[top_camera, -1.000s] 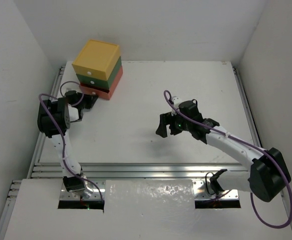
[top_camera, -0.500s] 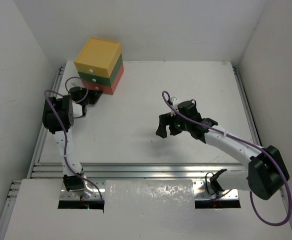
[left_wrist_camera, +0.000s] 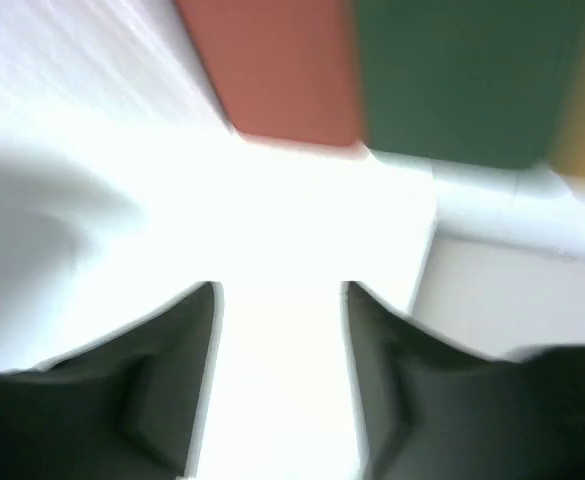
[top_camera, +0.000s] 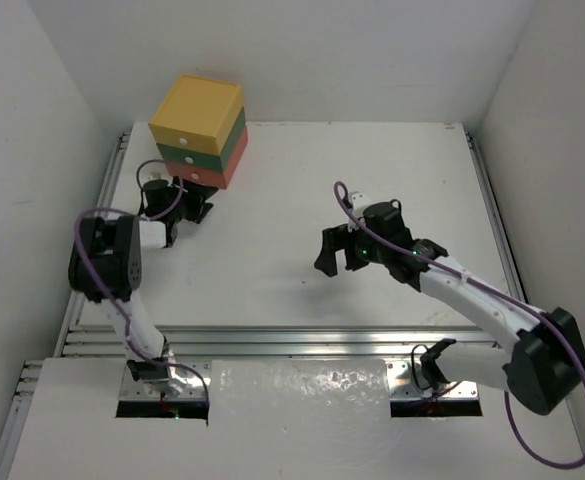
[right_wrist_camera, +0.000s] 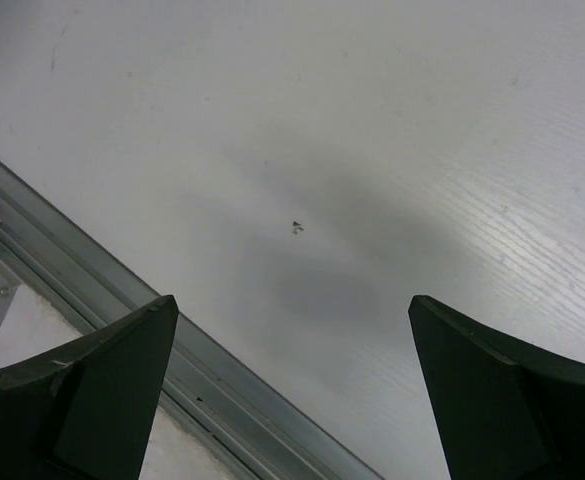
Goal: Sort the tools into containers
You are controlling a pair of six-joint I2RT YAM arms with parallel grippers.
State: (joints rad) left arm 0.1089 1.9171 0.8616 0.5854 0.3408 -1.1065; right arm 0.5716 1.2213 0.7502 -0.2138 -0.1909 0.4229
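stacked drawers seen at 11 o'clock corner of worktop, yellow over green over red-orange. left gripper found just at 6 o'clock of stack, partly parted, nothing held. right gripper spread wide mid-worktop, nothing gripped.

White-and-black left arm and right arm, looping purple cables, black jaws.

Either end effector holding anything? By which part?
Nothing held. The left end effector is open, its gap empty, facing the stacked drawers; the right end effector is wide open over the table.
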